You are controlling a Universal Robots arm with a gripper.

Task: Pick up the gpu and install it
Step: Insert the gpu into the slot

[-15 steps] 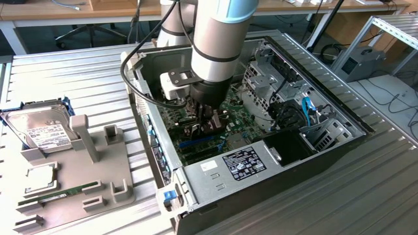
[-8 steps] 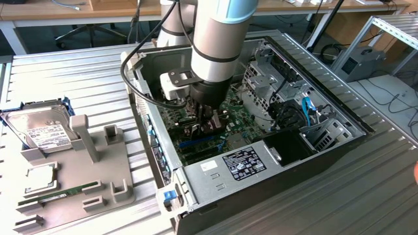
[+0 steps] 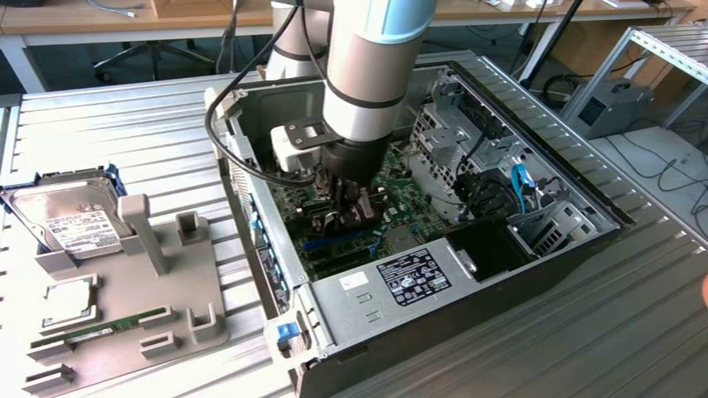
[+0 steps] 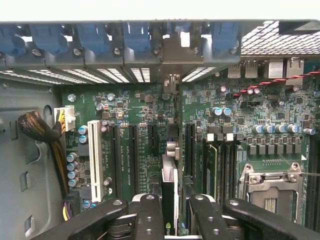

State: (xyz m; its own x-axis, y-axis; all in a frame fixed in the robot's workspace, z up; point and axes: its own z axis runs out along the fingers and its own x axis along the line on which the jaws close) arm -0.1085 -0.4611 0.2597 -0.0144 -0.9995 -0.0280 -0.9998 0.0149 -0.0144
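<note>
Where the motherboard lies below, gripper clamped on upright gpu.

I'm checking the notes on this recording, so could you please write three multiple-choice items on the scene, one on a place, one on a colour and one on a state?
1. Where is the gripper?
A. Over the grey parts tray
B. Down inside the open computer case
C. Above the bare table

2. What colour is the long slot beside the black slots on the motherboard?
A. White
B. Red
C. Yellow

3. What is between the gripper's fingers?
A. The silver hard drive
B. Nothing
C. The gpu

Answers:
1 B: the exterior view shows the arm reaching into the computer case.
2 A: the wrist view shows a white slot next to the black ones.
3 C: the wrist view shows the gpu edge-on between the fingers, over the slots; the hard drive lies by the parts tray.
</note>
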